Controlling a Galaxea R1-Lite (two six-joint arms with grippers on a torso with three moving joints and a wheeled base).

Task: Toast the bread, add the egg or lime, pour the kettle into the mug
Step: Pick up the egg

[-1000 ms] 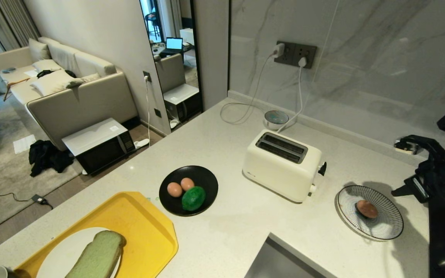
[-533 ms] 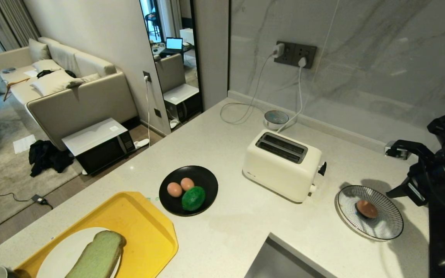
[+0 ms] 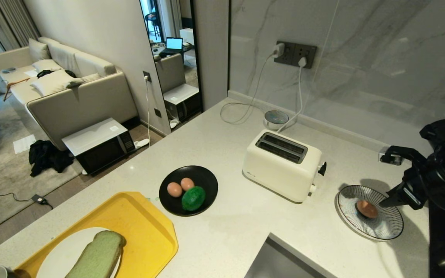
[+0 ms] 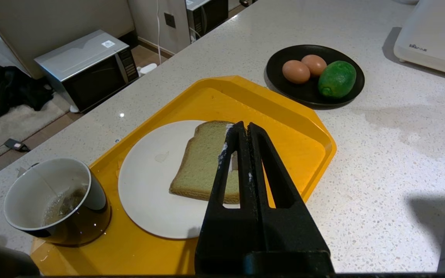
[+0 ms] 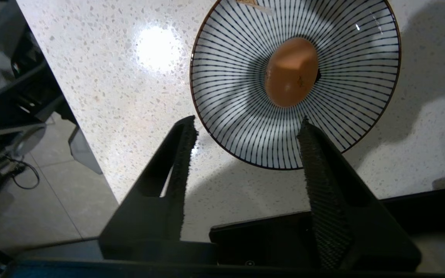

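right gripper point(image 5: 245, 150) hangs above the striped plate point(image 5: 226, 77) at the right end of the counter, jaws spread apart and empty, nothing between them. one egg point(image 5: 291, 72) lies alone in the middle of that plate, clear of both fingers point(image 5: 182, 154). left of the plate sits the cream toaster point(image 3: 282, 164), slots up, no bread in them. further left a black plate point(image 3: 207, 179) carries two more eggs point(image 3: 180, 187) touching each other, with the lime point(image 3: 193, 198) right against them. left gripper point(image 4: 245, 129) is clenched shut on nothing, hovering over the yellow tray point(image 4: 296, 127) at the near left corner. under it the bread point(image 4: 203, 162) lies flat on a white plate point(image 4: 149, 181) on the tray. the mug point(image 4: 56, 200) stands upright on the tray's corner just beside the white plate, some liquid inside. the kettle can't be made out in any view.
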